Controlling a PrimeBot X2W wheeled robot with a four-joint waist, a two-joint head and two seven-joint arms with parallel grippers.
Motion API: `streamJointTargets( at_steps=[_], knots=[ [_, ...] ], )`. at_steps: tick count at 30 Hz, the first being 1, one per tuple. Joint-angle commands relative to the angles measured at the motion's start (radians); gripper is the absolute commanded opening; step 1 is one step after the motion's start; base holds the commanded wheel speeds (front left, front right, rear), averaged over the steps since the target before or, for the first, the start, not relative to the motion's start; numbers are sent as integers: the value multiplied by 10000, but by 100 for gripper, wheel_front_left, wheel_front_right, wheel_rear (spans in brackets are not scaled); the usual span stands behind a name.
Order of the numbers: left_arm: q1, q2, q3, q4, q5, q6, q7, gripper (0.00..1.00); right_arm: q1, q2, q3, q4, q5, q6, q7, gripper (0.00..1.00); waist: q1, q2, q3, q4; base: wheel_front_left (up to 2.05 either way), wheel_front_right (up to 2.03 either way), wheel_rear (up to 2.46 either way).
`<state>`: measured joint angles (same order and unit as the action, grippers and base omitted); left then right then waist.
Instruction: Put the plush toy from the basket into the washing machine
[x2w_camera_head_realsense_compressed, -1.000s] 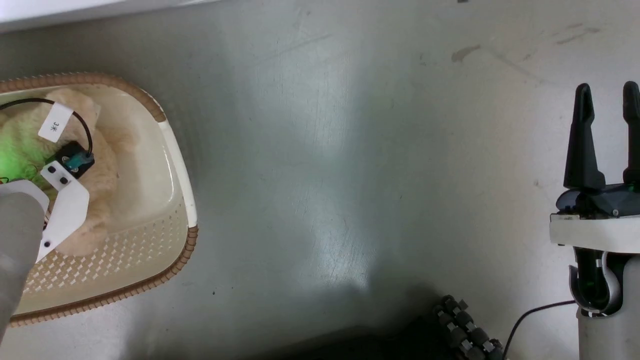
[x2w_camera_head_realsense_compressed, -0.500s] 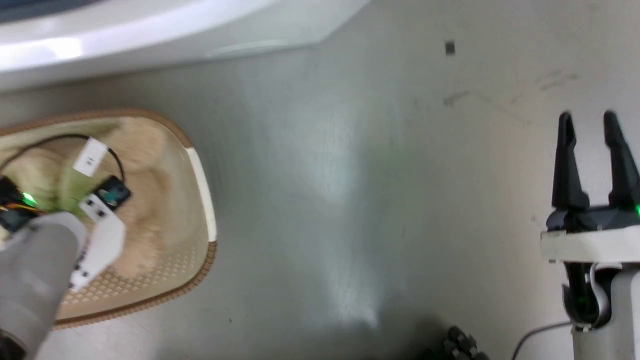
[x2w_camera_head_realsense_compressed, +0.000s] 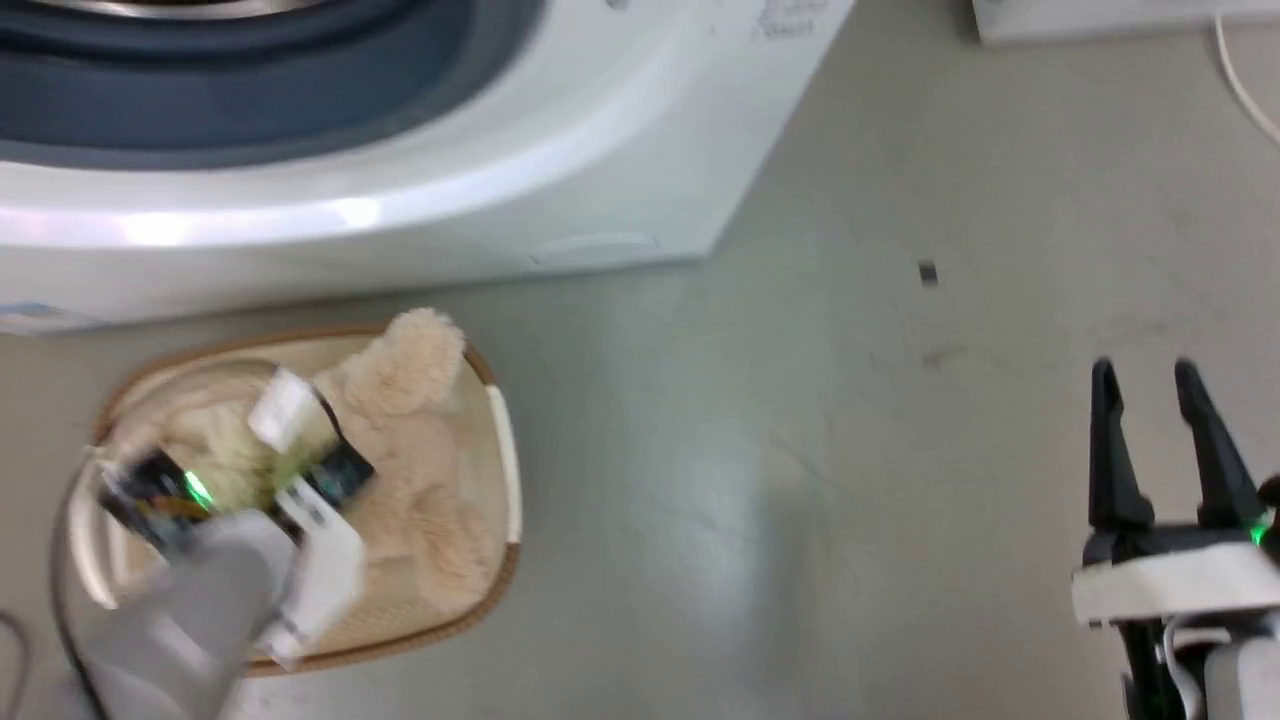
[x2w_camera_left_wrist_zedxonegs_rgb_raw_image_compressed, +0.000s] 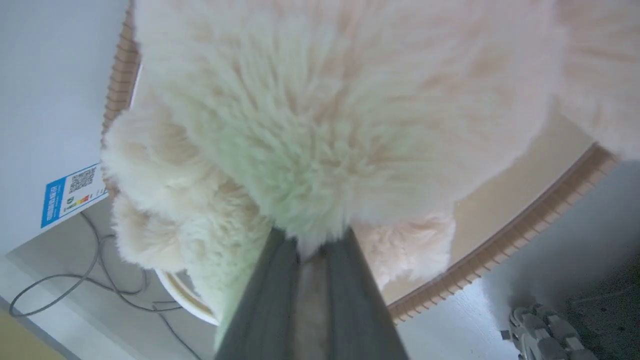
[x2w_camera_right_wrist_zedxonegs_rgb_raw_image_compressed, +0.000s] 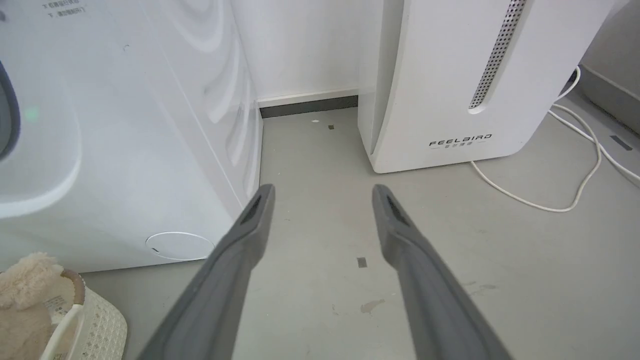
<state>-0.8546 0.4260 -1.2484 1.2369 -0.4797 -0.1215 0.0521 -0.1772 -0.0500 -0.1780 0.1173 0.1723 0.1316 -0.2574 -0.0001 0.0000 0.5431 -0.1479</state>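
Observation:
The cream-beige plush toy (x2w_camera_head_realsense_compressed: 420, 470) lies in the cream basket (x2w_camera_head_realsense_compressed: 505, 470) on the floor, just in front of the white washing machine (x2w_camera_head_realsense_compressed: 560, 150). One furry limb pokes over the basket's far rim. My left arm (x2w_camera_head_realsense_compressed: 200, 620) reaches down over the toy. In the left wrist view my left gripper (x2w_camera_left_wrist_zedxonegs_rgb_raw_image_compressed: 311, 239) is shut, its tips buried in the plush toy (x2w_camera_left_wrist_zedxonegs_rgb_raw_image_compressed: 325, 100), with the basket's brown rim (x2w_camera_left_wrist_zedxonegs_rgb_raw_image_compressed: 525, 225) beneath. My right gripper (x2w_camera_head_realsense_compressed: 1144, 375) hangs open over bare floor at the right, seen open and holding nothing (x2w_camera_right_wrist_zedxonegs_rgb_raw_image_compressed: 322, 189).
The washer's grey porthole gasket (x2w_camera_head_realsense_compressed: 250, 80) shows at the top left. A white FEELBIRD appliance (x2w_camera_right_wrist_zedxonegs_rgb_raw_image_compressed: 450, 75) stands to the washer's right with a white cable (x2w_camera_right_wrist_zedxonegs_rgb_raw_image_compressed: 575, 175) on the floor. Grey cables (x2w_camera_left_wrist_zedxonegs_rgb_raw_image_compressed: 75, 290) lie beside the basket.
The head camera has tilted up, bringing the washing machine into view and shifting the basket down the picture. The toy's limb now sticks above the basket's rim. The right gripper stays open.

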Motion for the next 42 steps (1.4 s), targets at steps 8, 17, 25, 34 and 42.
streamJointTargets(
  at_steps=[8,17,25,34,42],
  knots=[
    [1689,-1039,238,184,-405,1040,-1743,0,975,-2,-331,194,-336,-9,-44,100,1,0,-2126,1169,0,0,0],
    [1698,-1362,701,172,-896,1407,-2599,0,1460,-2,-458,317,-426,-9,-44,100,1,0,-2939,1582,0,0,0],
    [1736,-1455,1199,-507,-1213,2117,-3079,0,1845,-2,-503,382,-436,-9,-44,100,1,0,-3583,1806,0,0,0],
    [2223,-667,2325,-3293,-1029,3474,-3135,0,2127,-2,-611,332,-534,-9,-44,100,1,0,-3956,1911,0,0,0],
    [2671,114,3606,-5574,-695,4357,-3137,0,2028,-2,-516,201,-592,-9,-44,100,1,0,-3714,1799,0,0,0]
  ],
)
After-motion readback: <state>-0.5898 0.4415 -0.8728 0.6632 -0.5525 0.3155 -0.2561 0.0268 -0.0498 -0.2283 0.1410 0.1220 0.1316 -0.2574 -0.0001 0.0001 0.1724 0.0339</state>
